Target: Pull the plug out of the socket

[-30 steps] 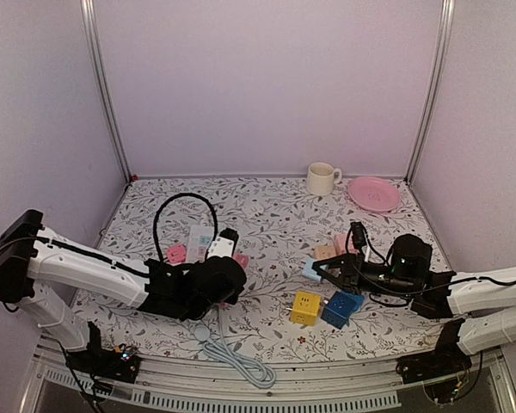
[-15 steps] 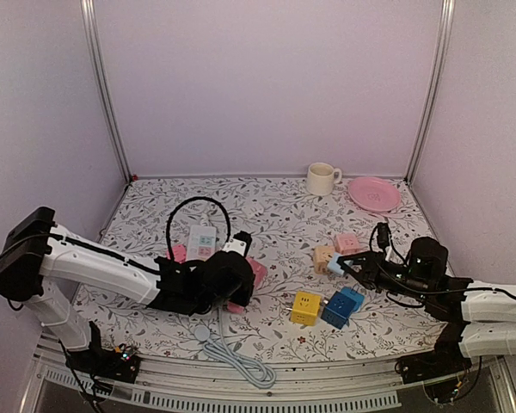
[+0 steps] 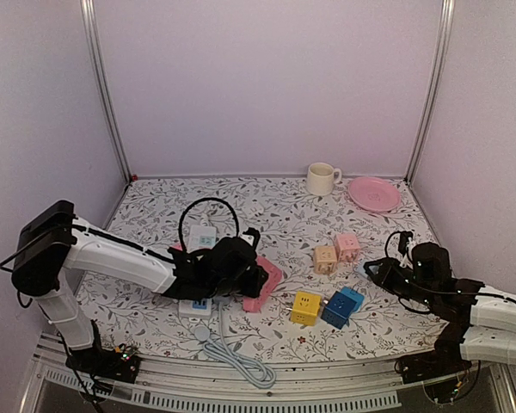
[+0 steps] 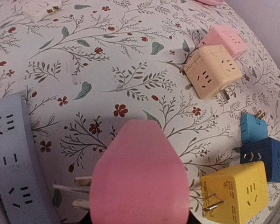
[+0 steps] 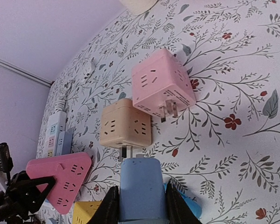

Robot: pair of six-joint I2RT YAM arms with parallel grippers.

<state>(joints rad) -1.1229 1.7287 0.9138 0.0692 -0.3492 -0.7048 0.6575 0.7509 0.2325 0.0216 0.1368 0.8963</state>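
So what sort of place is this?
Probably a staged robot test booth: plain lilac panel walls between metal corner posts, and colourful plastic cube plug adapters scattered on a floral-print tablecloth.

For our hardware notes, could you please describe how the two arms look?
The left arm and right arm share white tubular links, black joints and black wrist housings, with thin black cables looping at the wrists.

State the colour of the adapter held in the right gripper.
Light blue adapter; right wrist view shows it best.
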